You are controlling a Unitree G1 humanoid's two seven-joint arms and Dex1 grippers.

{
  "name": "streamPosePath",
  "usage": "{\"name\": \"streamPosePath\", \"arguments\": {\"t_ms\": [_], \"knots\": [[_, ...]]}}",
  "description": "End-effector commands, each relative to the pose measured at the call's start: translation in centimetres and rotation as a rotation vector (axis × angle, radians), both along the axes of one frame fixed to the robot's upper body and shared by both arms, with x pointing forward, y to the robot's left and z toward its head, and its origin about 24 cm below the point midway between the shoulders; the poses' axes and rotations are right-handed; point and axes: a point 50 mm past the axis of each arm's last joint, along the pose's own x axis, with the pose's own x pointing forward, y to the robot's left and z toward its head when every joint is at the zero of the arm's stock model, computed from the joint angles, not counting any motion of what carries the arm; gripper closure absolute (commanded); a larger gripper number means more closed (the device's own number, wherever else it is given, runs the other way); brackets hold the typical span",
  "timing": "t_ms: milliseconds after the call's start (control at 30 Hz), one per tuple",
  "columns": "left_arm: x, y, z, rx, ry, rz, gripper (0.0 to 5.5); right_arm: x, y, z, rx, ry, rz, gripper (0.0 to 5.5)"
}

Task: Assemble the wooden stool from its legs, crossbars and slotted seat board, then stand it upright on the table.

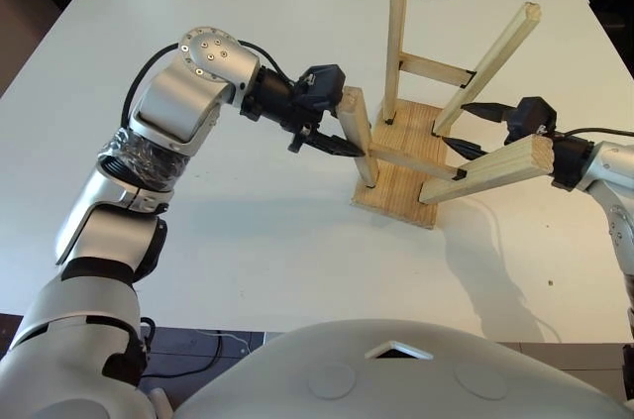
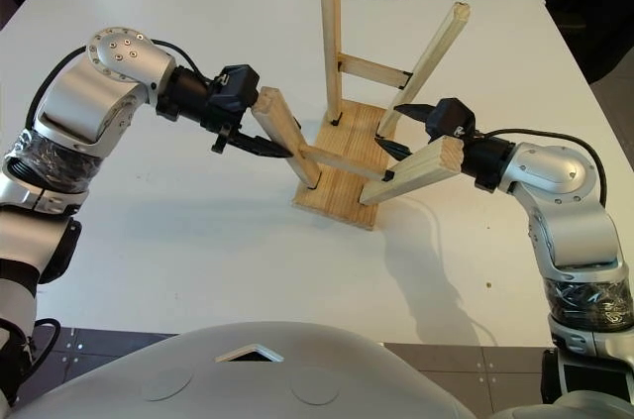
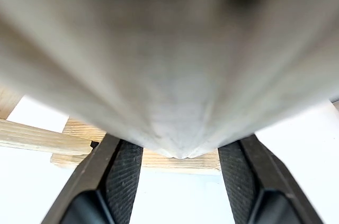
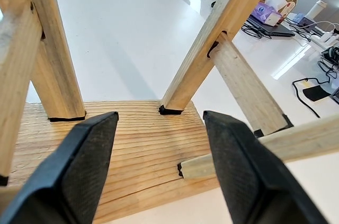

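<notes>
As it stands inverted, pale wooden stool (image 1: 416, 163): slotted seat board (image 1: 396, 199) flat on white table (image 1: 248, 241), four legs and crossbars fitted.
Remaining: turning it upright, I judge.
Left tool (image 1: 347, 147): around near-left square leg (image 1: 357, 127); whether it grips, cannot tell.
Right tool (image 1: 474, 129): spread wide, empty, beside far-right leg (image 1: 495, 57).
Writing: none legible on the wood.

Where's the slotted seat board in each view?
Left eye: seat board, centre-right, flat on the white table.
Right eye: board, centre.
Left wrist: board, beyond the leg in the left claw.
Right wrist: board, beyond the open right claw.
Shared landmark: the table.
</notes>
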Motion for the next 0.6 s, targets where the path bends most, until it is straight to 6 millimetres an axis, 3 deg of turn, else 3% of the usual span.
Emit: {"name": "streamPosePath", "arguments": {"t_ms": [33, 167, 400, 600], "knots": [[-1.6, -0.5, -6.5, 0.252, 0.071, 0.014, 3.45, 1.0, 1.7, 0.5, 0.038, -0.054, 0.014, 2.55], [-1.8, 0.0, -6.8, 0.257, 0.089, 0.03, 3.45, 2.7, 1.2, 0.8, 0.06, -0.115, -0.116, 2.55], [-2.1, 0.2, -6.4, 0.216, 0.136, 0.089, 3.45, 5.0, 0.7, 3.1, 0.155, -0.283, -0.357, 2.55], [-2.8, 0.9, -6.8, 0.22, 0.159, 0.144, 3.45, 6.4, -0.8, 4.4, 0.07, -0.443, -0.593, 2.55]]}}
